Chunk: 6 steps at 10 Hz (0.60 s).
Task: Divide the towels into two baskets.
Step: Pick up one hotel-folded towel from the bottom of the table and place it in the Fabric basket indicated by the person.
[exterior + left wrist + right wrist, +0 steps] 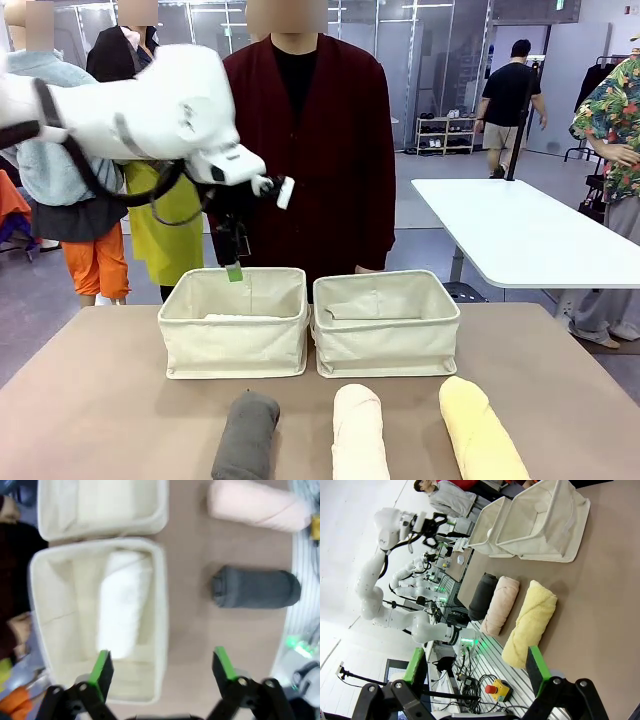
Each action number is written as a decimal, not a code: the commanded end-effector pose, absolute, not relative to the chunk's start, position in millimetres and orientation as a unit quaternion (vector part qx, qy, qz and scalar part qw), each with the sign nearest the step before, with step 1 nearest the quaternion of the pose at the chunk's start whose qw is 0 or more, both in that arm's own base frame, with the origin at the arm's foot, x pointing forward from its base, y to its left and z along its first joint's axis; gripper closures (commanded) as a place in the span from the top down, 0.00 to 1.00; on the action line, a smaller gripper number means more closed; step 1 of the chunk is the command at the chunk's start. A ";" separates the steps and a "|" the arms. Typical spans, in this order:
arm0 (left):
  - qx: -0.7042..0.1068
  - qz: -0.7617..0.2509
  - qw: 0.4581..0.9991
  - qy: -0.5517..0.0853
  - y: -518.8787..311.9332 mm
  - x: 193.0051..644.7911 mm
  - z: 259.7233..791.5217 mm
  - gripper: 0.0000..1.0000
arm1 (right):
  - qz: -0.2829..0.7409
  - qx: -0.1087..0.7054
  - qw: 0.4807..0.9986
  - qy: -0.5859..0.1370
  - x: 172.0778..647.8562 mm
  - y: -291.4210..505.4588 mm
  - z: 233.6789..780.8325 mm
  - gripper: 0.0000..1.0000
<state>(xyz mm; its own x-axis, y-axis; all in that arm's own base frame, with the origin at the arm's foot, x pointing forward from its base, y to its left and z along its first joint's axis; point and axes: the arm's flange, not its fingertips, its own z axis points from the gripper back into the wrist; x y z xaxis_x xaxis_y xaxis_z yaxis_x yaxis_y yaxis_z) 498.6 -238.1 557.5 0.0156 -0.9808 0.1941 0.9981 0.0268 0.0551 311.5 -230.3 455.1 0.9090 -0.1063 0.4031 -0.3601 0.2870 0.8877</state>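
1. Counter point(90, 400): brown top. A person in a dark red cardigan point(320, 150) stands at its far side, behind the baskets.

2. Left arm point(130, 105): reaches in from the left, above the left basket.

3. Left basket point(233, 345) and right basket point(385, 345): cream canvas, upright, just beside each other at mid-counter.

4. White towel point(122, 600): lies flat inside the left basket, along its length.

5. Yellow towel point(482, 430): on the counter in front of the right basket's right end, tilted slightly.

6. Cream towel point(358, 435): on the counter, in front of the right basket's left end, between the yellow and grey rolls.

7. Dark grey towel point(245, 435): on the counter in front of the left basket, well apart from its wall.

8. Left fingers point(102, 665): spread wide, holding nothing, hanging above the left basket, one pad over its inside near the white towel's end.

9. Right fingers point(536, 665): spread wide, holding nothing, raised off the counter's near edge with the yellow towel closest.
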 end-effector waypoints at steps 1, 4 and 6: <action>-0.131 -0.651 0.739 -0.110 -164.9 451.1 545.8 1.00 | 0.088 0.593 0.774 -0.205 309.3 -229.6 456.2 1.00; -0.232 -0.575 0.769 -0.156 -70.3 398.0 537.5 1.00 | 0.088 0.593 0.774 -0.205 309.3 -229.6 456.2 1.00; -0.309 -0.499 0.786 -0.194 3.9 363.7 526.2 1.00 | 0.088 0.593 0.774 -0.205 309.3 -229.6 456.2 1.00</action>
<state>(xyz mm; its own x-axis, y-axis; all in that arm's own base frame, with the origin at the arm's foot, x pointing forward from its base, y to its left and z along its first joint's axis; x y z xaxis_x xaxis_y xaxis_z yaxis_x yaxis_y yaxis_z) 380.3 -19.2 525.7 0.3817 -0.7402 0.5535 0.9239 0.2879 -0.2521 311.4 -230.3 455.3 0.9090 -0.1062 0.4031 -0.3601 0.2869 0.8877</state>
